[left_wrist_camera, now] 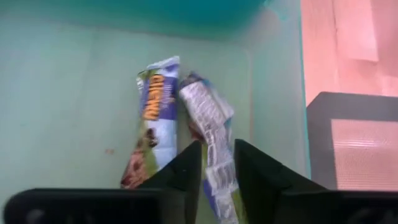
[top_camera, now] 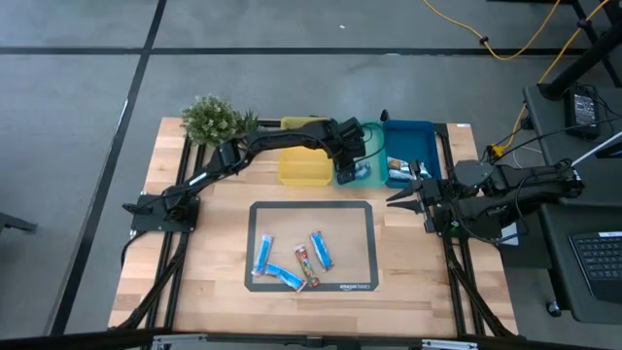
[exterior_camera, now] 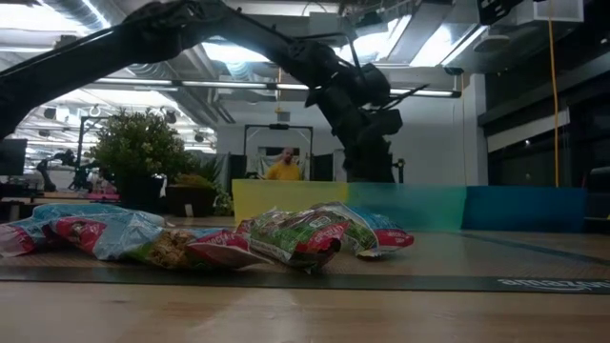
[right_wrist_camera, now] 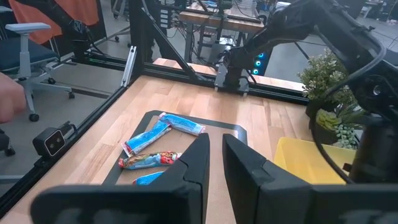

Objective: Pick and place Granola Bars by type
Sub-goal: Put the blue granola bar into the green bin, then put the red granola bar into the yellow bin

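Wooden planks form the bench (top_camera: 194, 262), which is seen from above with a grey floor around it and a potted plant (top_camera: 212, 119) at its far left corner. From a base on the left side, the left arm is stretched across to the teal tray (top_camera: 355, 178), where the left hand (left_wrist_camera: 217, 171) is lowered inside; its fingers (left_wrist_camera: 186, 168) are slightly parted around the end of a silver-white granola bar (left_wrist_camera: 208, 118), and whether that bar is pinched cannot be told. A second, purple-blue bar with orange print (left_wrist_camera: 152, 124) lies just beside it on the tray floor. A yellow tray (top_camera: 303, 165) is set to the left of the teal one and a blue tray (top_camera: 408, 146) to its right. On the dark-edged mat (top_camera: 311, 206) nearer the front, four granola bars (top_camera: 292, 262) are scattered, blue ones and red-and-blue ones. At the right edge, the right hand (top_camera: 400, 197) is held above the bench beside the mat, its fingers (right_wrist_camera: 199, 158) nearly pressed together on nothing.
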